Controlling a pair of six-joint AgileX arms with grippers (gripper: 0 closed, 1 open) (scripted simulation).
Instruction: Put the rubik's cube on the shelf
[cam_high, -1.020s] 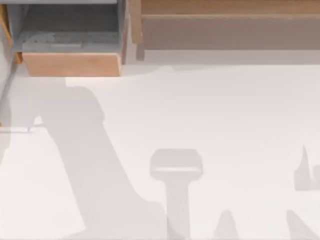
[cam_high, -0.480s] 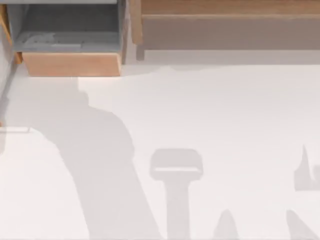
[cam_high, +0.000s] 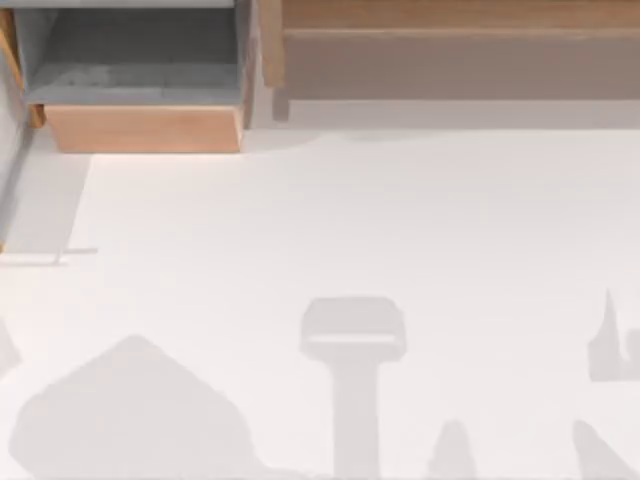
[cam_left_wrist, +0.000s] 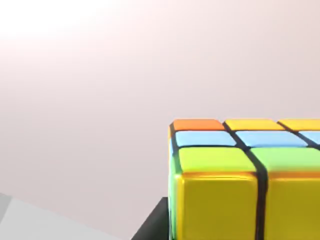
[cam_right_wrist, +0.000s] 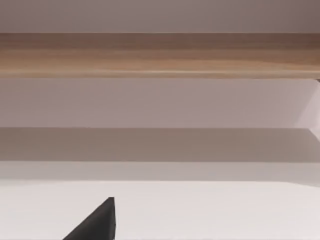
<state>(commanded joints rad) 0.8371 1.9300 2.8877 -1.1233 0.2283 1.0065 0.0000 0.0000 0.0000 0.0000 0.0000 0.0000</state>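
Left claw state cannot be told; the left wrist view has the cube (cam_left_wrist: 240, 185) close up against it, possibly carried. Across the white surface (cam_high: 400, 230), the shelf (cam_high: 450, 15) lies along the far edge, right. Carry the cube level, clear the shelf's front face, then lower gently.

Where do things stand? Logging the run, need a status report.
Cube close up in the left wrist view, not yet on the shelf. Shelf runs along the table's far edge, grey box to its left. Table between is open.
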